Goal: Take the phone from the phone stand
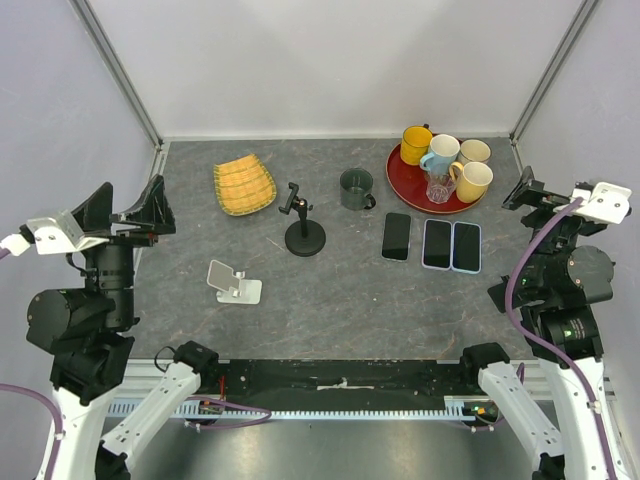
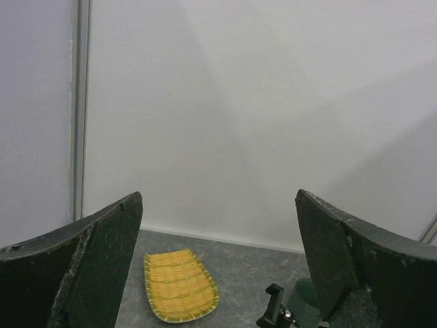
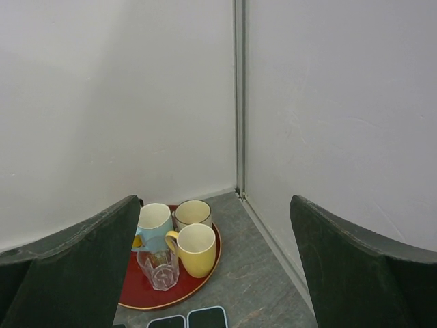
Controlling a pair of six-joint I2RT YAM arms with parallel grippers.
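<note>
Left gripper [image 2: 218, 198]: fingers spread wide, holding nothing, raised well left of the black round-based clamp phone stand [image 1: 303, 230].

White folding metal phone stand [image 1: 236, 283]: near-left of the black stand. No phone on either.

Three flat slab phones lie face-up on the grey table [image 1: 330, 300] in a row, right of the black stand: a black one [image 1: 397, 236] nearest, then a dark one [image 1: 437, 243], then a blue-edged one [image 1: 466, 246].

Right gripper [image 3: 215, 205]: fingers wide apart, empty, far right of the black stand.

Judgement: task looks not yet started; no phone is mounted.

Handling, judged: each phone is rigid, light, with slick, breakable glass. Pinch across the long edges. Lying flat, there is little edge to grab.

Views: left wrist shows the black stand's bare clamp, no phones. Right wrist shows two phone ends and a red round cup tray [image 3: 205, 277], no stand. Only the top view shows stands and phones together.
</note>
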